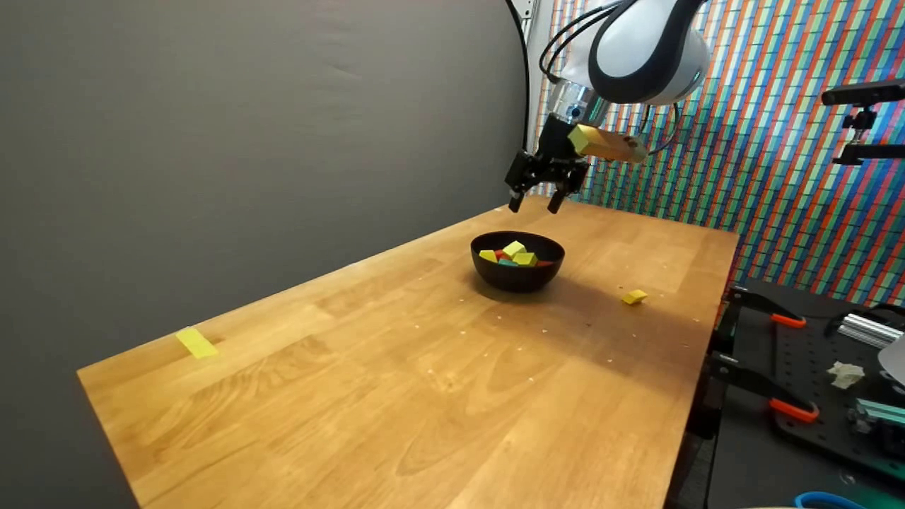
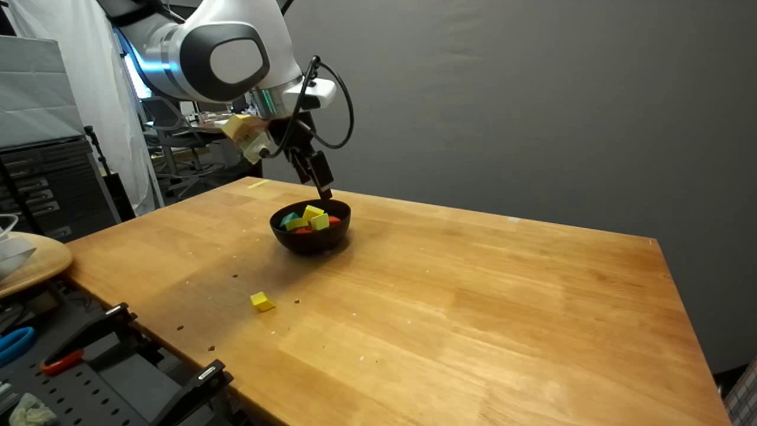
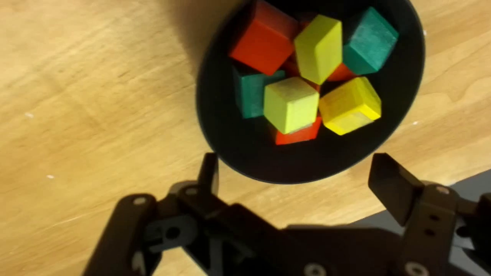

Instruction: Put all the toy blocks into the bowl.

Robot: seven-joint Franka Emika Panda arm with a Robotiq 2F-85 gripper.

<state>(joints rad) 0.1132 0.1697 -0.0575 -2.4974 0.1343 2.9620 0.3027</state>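
Note:
The black bowl [image 1: 518, 279] stands on the wooden table and also shows in an exterior view [image 2: 310, 241] and in the wrist view [image 3: 245, 153]. It holds several red, teal and yellow blocks, among them a red block [image 3: 264, 46], a teal block [image 3: 372, 42] and a pale yellow block [image 3: 291, 105]. One yellow block [image 1: 634, 297] lies on the table apart from the bowl, seen in both exterior views [image 2: 262, 302]; it is out of the wrist view. My gripper [image 1: 534, 206] is above the bowl's edge, fingers wide apart and empty [image 3: 295, 172].
A flat pale-yellow strip [image 1: 196, 342] lies near the table's edge. Black clamps with orange handles [image 1: 767, 396] sit beside the table at a dark perforated board [image 2: 83, 384]. A grey wall [image 1: 283, 141] stands along the far edge.

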